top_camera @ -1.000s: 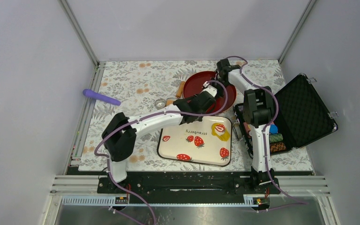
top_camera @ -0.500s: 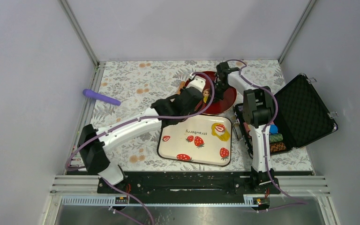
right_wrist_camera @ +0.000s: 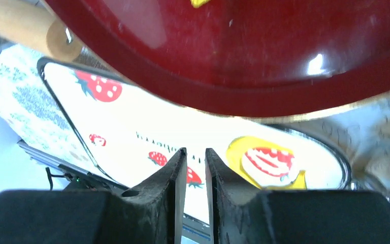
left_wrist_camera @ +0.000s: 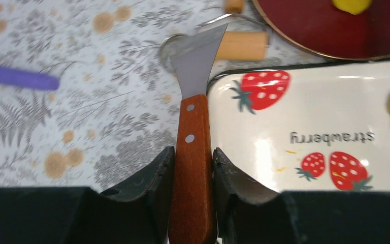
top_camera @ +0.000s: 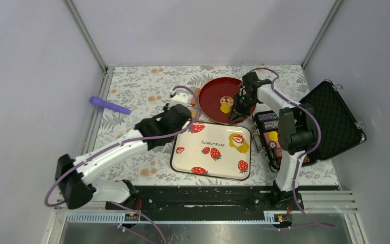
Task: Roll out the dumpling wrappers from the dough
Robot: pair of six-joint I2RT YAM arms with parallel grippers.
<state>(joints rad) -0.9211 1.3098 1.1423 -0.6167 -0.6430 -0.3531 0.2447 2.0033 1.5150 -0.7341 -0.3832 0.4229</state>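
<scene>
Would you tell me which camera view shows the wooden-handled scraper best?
The left wrist view: the scraper fills the centre, its wooden handle clamped in the left gripper, blade pointing away. In the top external view the left arm hides it; the right wrist view misses it.

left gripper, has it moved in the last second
Yes. The left gripper has swung left, off the red plate, to the strawberry tray's far-left corner.

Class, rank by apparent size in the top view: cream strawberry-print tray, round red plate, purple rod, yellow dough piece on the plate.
cream strawberry-print tray
round red plate
purple rod
yellow dough piece
</scene>
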